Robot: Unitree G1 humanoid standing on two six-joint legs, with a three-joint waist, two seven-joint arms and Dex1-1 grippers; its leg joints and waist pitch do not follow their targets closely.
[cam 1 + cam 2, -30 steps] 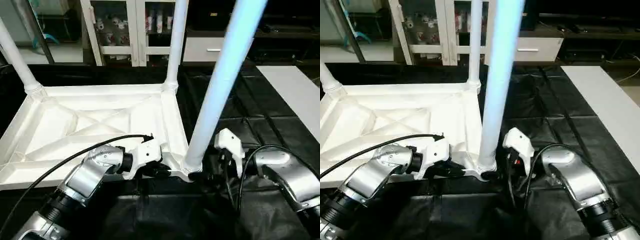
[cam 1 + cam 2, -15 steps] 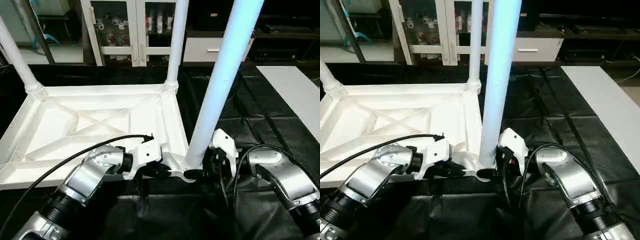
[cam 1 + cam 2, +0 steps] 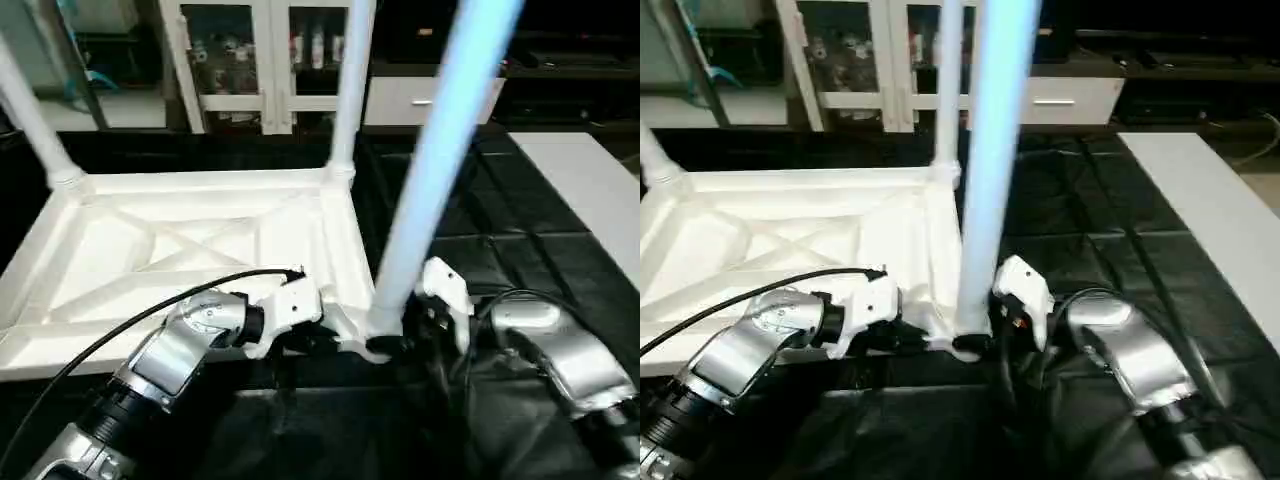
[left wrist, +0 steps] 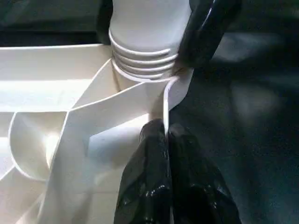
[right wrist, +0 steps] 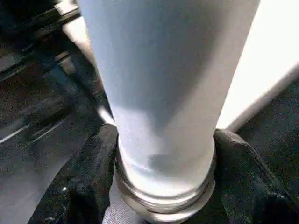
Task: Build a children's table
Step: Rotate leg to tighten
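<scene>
- Two fingers of your right gripper point(image 5: 163, 186), apart a second ago, now clamp the near leg point(image 3: 430, 190) at its base.
- Left gripper point(image 4: 166, 140) stays pinched on the tabletop point(image 3: 190, 250) rim, so you can seat it.

We see our left gripper point(image 3: 318, 338) at the near edge of the upturned tabletop point(image 3: 190, 255) and our right gripper point(image 3: 405, 335) at the base of the near leg point(image 3: 435, 170), two more legs point(image 3: 345, 85) standing behind.

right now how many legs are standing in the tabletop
3: one at the far left corner, one at the far right corner, one at the near right corner, gripped by the right gripper.
</scene>
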